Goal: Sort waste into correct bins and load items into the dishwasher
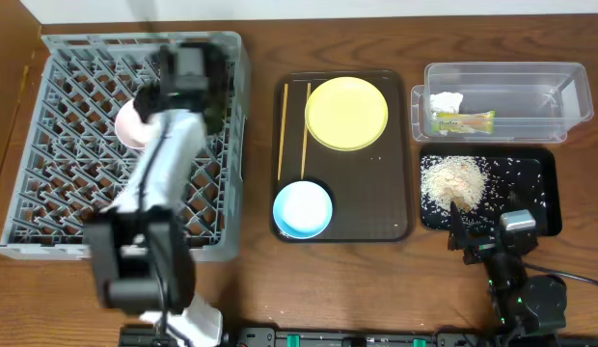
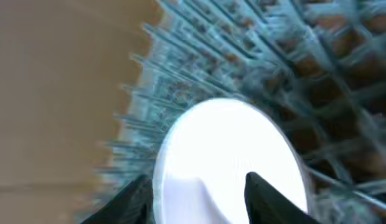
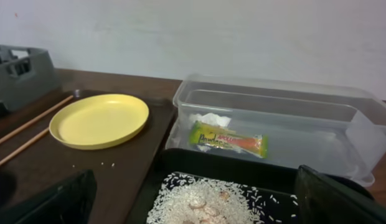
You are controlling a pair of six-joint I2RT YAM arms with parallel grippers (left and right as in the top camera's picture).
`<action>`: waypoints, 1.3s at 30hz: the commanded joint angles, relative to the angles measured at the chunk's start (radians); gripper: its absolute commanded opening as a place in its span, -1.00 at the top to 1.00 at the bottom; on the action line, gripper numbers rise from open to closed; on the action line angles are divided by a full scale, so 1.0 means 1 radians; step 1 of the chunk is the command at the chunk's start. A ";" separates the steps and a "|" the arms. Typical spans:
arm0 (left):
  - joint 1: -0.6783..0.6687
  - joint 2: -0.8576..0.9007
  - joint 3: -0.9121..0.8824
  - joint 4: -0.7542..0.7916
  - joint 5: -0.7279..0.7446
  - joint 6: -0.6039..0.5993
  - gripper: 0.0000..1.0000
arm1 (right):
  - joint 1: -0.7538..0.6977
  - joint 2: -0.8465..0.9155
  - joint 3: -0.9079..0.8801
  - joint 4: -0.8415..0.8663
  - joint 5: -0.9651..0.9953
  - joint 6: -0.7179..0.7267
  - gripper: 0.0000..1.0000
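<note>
- my left arm is stretched out over the grey dish rack, with the wrist tipped down and the left gripper aimed into the pegs around the far middle of the rack
- the left fingers sit on either side of the edge of the white bowl and the white fills the gap between them, so i'm gripping it (the wrist view is pretty smeary tho)
- the bowl is round and plain, tipped up on its side over the pegs, and a bit pinkish from overhead; can't tell if it's actually resting on them
- my right arm is tucked low at the near side of the table, with the right gripper at the near rim of the black tray, fingers spread wide with nothing between them
- the rice scraps are a pale heap on that black tray, with loose grains scattered round
- the snack wrapper and tissue lie next to each other in the clear tub
- the yellow plate, light blue bowl and chopsticks are all on the brown tray: plate at the far end, bowl at the near left corner, sticks along the left side
</note>
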 commanded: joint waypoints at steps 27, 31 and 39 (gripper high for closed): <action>0.581 0.136 0.010 -0.127 1.299 -0.364 0.46 | -0.003 -0.005 -0.002 -0.002 0.000 0.008 -0.98; 0.584 0.109 0.012 -0.128 1.329 -0.364 0.85 | -0.003 -0.005 -0.002 -0.002 0.000 0.008 -0.99; 0.533 -0.169 0.012 -0.127 1.115 -0.355 0.85 | -0.003 -0.005 -0.002 -0.002 0.000 0.008 -0.99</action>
